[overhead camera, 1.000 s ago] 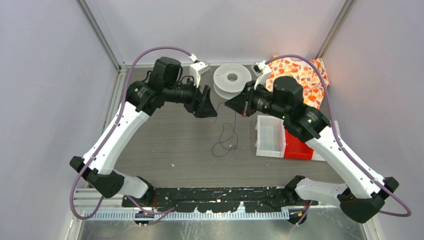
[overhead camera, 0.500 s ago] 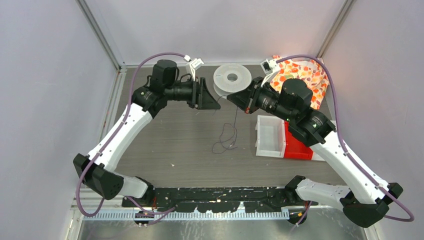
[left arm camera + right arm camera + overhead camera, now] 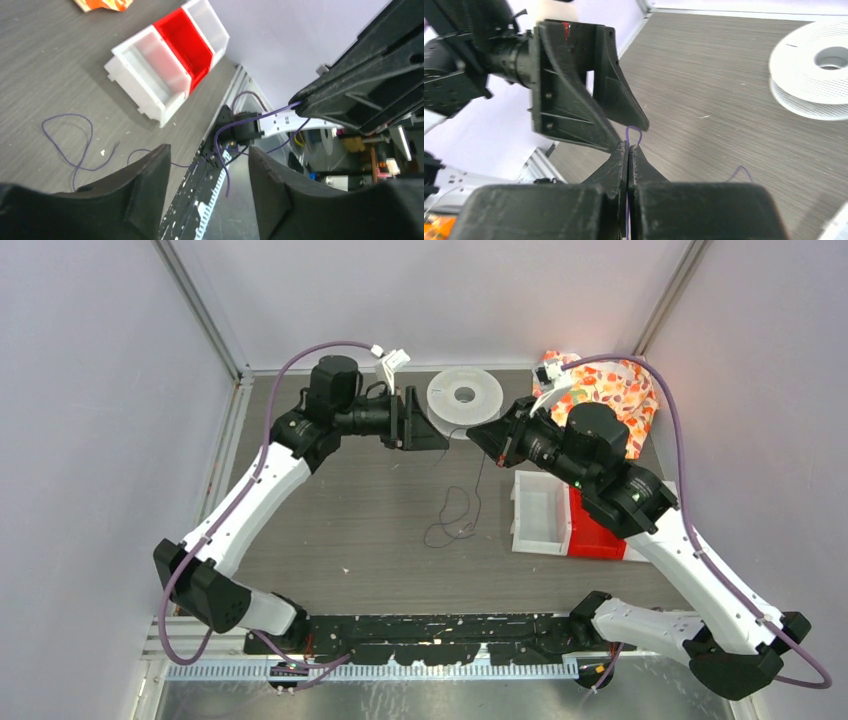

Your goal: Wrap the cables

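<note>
The right tool (image 3: 628, 146) pinches the cable (image 3: 634, 129); the left tool (image 3: 208, 151) stands spread.
A small loop pokes above the pressed fingertips (image 3: 616, 159); the rest trails down to loose loops on the desk (image 3: 350, 510), near the white bin (image 3: 540, 512).

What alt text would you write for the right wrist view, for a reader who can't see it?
The right end effector, shut, pinches a thin purple cable whose loop pokes above its fingertips. The left end effector faces it, open, over a grey table; a white spool lies at right.
</note>
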Robot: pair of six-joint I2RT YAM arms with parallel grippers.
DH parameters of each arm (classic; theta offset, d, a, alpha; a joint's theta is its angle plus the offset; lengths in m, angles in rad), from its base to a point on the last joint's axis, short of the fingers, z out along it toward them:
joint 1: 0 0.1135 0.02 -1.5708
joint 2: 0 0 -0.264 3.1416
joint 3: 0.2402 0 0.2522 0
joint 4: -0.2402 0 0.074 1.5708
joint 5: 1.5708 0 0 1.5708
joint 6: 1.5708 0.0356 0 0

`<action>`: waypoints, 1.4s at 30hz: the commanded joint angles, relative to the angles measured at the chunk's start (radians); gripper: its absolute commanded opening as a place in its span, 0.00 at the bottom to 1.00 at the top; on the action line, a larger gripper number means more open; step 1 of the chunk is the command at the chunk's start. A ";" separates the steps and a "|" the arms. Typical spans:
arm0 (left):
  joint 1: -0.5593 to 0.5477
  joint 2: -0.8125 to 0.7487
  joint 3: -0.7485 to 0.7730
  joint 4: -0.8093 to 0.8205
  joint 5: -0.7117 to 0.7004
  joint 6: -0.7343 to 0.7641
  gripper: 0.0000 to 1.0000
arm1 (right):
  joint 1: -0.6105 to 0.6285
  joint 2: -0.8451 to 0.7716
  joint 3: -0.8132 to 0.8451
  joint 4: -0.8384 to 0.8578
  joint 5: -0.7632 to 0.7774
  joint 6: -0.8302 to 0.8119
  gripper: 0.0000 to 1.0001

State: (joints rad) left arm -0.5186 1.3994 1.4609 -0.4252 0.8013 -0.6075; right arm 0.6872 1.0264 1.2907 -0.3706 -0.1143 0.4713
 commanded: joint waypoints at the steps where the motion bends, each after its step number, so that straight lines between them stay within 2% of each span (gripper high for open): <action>1: 0.018 0.048 0.109 -0.069 -0.118 0.077 0.65 | 0.002 -0.053 -0.005 -0.071 0.222 -0.033 0.01; 7: 0.144 0.229 0.201 -0.043 -0.251 -0.061 0.65 | 0.002 -0.120 -0.061 -0.089 0.387 -0.034 0.01; 12: 0.176 0.535 0.386 -0.070 -0.388 -0.162 0.66 | 0.002 -0.131 -0.062 -0.101 0.432 -0.045 0.01; 17: 0.209 0.790 0.523 0.051 -0.375 -0.265 0.69 | 0.001 -0.093 -0.055 -0.104 0.425 -0.039 0.00; 19: 0.215 0.855 0.517 0.159 -0.363 -0.322 0.69 | -0.001 -0.077 -0.049 -0.103 0.418 -0.035 0.01; 24: 0.222 0.964 0.454 0.435 -0.327 -0.471 0.67 | -0.011 -0.050 -0.043 -0.087 0.396 -0.021 0.01; 27: 0.215 0.962 0.356 0.642 -0.346 -0.545 0.64 | -0.020 -0.035 -0.032 -0.094 0.391 -0.020 0.01; 28: 0.214 0.963 0.344 0.666 -0.350 -0.553 0.63 | -0.022 -0.031 -0.031 -0.095 0.390 -0.019 0.01; 35: 0.202 1.072 0.449 0.713 -0.314 -0.623 0.55 | -0.036 -0.013 -0.027 -0.094 0.361 -0.005 0.01; 42: 0.184 1.119 0.515 0.703 -0.308 -0.635 0.31 | -0.041 -0.016 -0.031 -0.101 0.354 0.018 0.01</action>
State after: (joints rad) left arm -0.3214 2.5126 1.9320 0.2241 0.4759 -1.2289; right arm 0.6521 1.0199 1.2243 -0.4969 0.2432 0.4683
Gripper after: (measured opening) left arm 0.363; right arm 0.025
